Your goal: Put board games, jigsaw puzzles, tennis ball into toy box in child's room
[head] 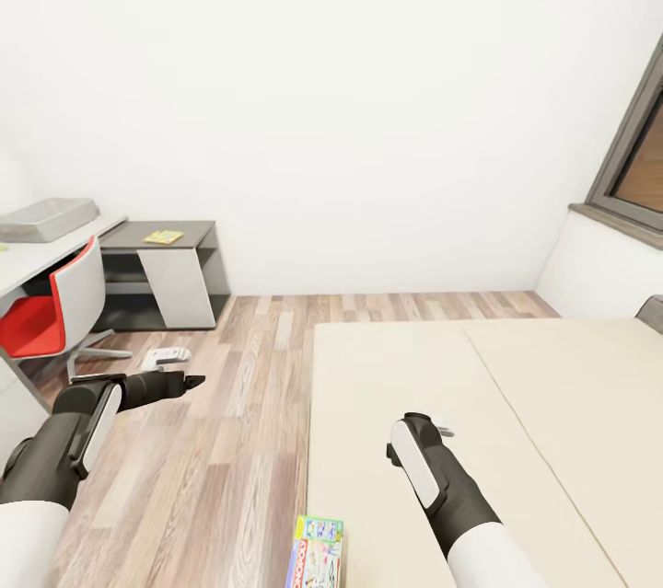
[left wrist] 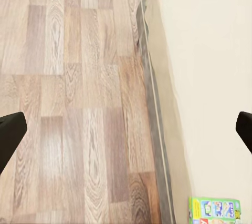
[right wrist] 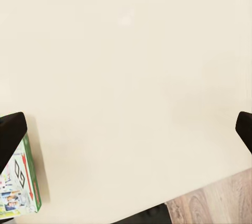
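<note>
Left tool fingers apart over wood-plank floor, right tool fingers apart above plain beige bed, bright green-edged cardboard board game at 6 o'clock on bed edge.

Head camera overlooks bed; both wrist cameras face down at it.

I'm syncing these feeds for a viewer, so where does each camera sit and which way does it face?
Head view: on the robot's head, looking forward and down at the bed and floor; both arms show.
Left wrist view: on the left arm, looking down at floor and bed edge; dark fingertips show.
Right wrist view: on the right arm, looking down at the bed; fingertips show.
Shared: all three catch the board game near the bed's edge.
</note>
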You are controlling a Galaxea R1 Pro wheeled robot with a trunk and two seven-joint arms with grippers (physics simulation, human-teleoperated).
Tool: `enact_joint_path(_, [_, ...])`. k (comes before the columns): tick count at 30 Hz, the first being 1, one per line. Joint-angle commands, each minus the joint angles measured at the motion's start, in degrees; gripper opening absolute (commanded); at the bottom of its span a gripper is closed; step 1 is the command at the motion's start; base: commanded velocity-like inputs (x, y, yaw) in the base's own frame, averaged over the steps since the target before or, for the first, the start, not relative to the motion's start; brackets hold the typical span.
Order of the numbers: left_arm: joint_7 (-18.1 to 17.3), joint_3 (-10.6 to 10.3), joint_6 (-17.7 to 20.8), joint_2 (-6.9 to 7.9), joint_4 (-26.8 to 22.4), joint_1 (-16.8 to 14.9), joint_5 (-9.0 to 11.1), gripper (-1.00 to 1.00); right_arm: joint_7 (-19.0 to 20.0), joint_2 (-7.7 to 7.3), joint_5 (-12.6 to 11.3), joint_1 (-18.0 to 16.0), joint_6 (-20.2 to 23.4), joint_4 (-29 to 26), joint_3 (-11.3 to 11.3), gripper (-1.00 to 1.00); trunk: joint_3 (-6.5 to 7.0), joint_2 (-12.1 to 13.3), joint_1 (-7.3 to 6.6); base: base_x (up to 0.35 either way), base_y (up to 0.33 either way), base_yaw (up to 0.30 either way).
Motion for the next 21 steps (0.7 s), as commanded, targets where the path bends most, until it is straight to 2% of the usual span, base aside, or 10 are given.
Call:
enact_joint_path(1, [-0.1, 0.1, 0.4, 0.01, 0.0, -0.1, 0.2, 1.0, -0.6, 0.0, -0.5, -0.1, 0.1, -0.1, 0.1, 1.0, -0.03, -0.1, 0.04, 0.0, 0.0, 0.0])
enact_joint_path(21, [-0.1, 0.1, 0.4, 0.02, -0.1, -0.1, 0.2, 1.0, -0.5, 0.0, -0.4, -0.1, 0.1, -0.1, 0.1, 1.0, 1.87, -0.1, 0.04, 0.0, 0.0, 0.0])
